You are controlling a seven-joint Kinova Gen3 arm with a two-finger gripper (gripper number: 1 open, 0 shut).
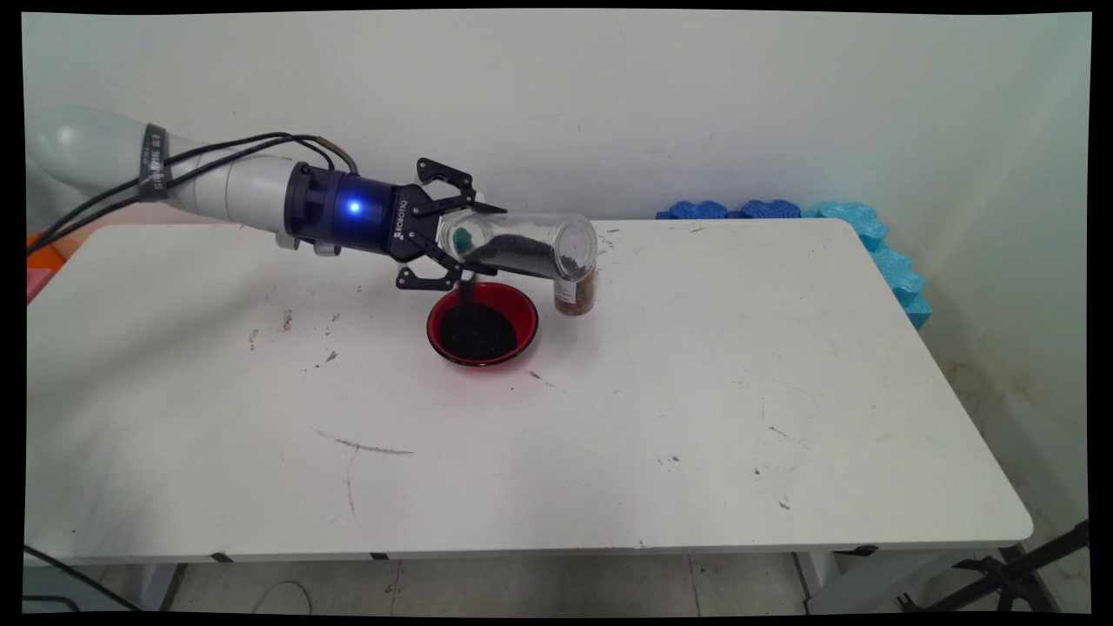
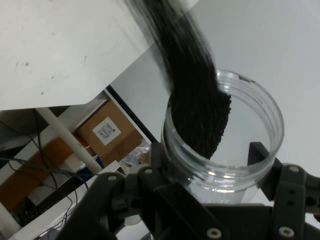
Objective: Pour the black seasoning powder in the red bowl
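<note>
gripper (image 1: 483, 243) is clamped on a clear jar (image 1: 530, 243), one finger on each side of the wall close to the open mouth; the hand view confirms it: fingers (image 2: 257, 152) pressed against the plastic, nothing loose in the grip

jar lies roughly horizontal above the table (image 1: 696, 391); closed base points right, mouth points back toward the wrist and tips slightly down

black grains (image 1: 513, 256) are banked along the jar's lower side and sloping toward the mouth; a thin dark stream drops from the lip straight into the red bowl (image 1: 517, 304); so I read this as a pour in mid-flow; the bowl floor is already covered with a dark pile; a good share remains in the jar

in the hand view the grains (image 2: 200, 115) run out over the rim of the jar (image 2: 270, 125) as a streaked band toward the table (image 2: 60, 50); streaks fit fast-moving material

bowl sits on the table directly under the jar mouth, just below the gripper's lower finger; I see no heap of grains on the table beside it, though the surface is scuffed and specked so I can't rule out strays

small jar of brown stuff (image 1: 578, 296) stands upright just right of the bowl, under the clear jar's base end; whether the two jars touch I can't tell

something green shows through the jar wall near the fingers; can't identify it

blue foam pieces (image 1: 869, 230) line the far right corner, well apart; cardboard box (image 2: 107, 132) visible below table level
</note>
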